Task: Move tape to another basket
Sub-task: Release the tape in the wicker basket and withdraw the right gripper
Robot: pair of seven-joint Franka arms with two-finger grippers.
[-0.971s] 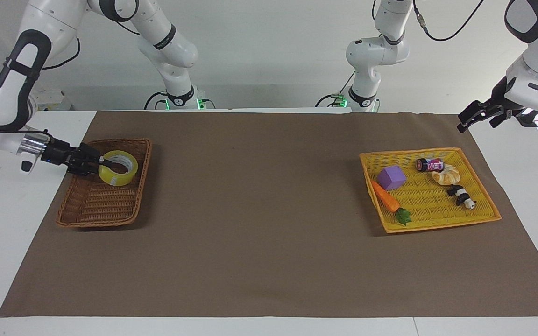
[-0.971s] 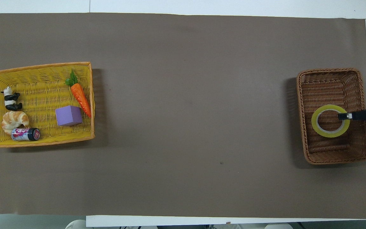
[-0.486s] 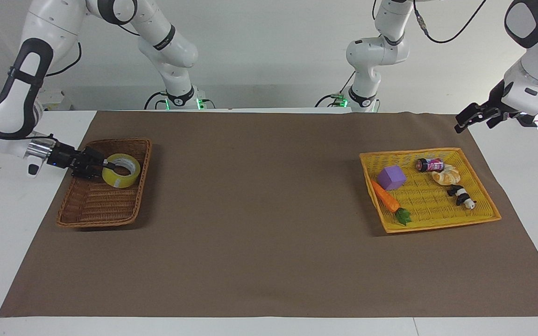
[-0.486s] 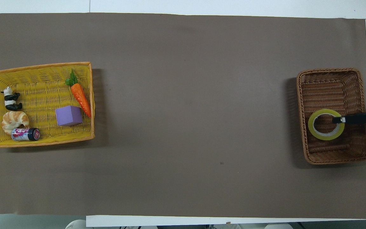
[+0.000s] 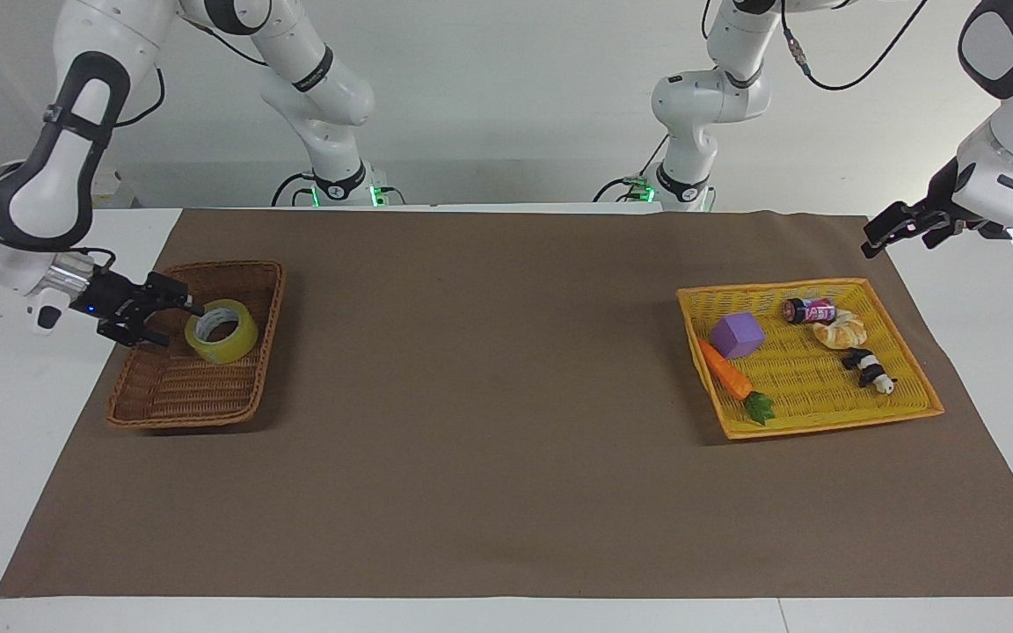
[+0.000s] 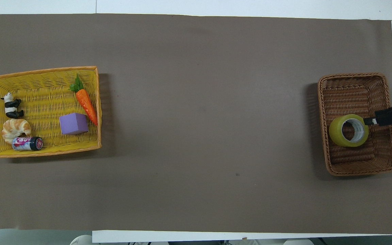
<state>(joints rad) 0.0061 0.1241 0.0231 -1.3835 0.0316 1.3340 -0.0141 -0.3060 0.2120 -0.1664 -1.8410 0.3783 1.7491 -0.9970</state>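
While tilted inside the wicker basket [image 5: 194, 369], tape [image 5: 222, 331] rests beside right gripper [image 5: 174, 318], jaws spread, apart from it. Left gripper [image 5: 883, 236] over surface edge [image 5: 955, 290] near yellow tray [image 5: 902, 352], jaws open; bare brown mat [image 5: 506, 396] between baskets.

The tape [image 6: 348, 130] lies tilted in the basket [image 6: 356, 81]. The right claw [image 6: 369, 121] is just beside the tape's rim, over the basket.

One tape [image 5: 222, 331], one wicker basket [image 5: 174, 400], one yellow tray [image 5: 827, 418], one carrot [image 5: 725, 370], cube [image 5: 737, 335], can [image 5: 810, 310], croissant [image 5: 841, 331], panda [image 5: 867, 369].
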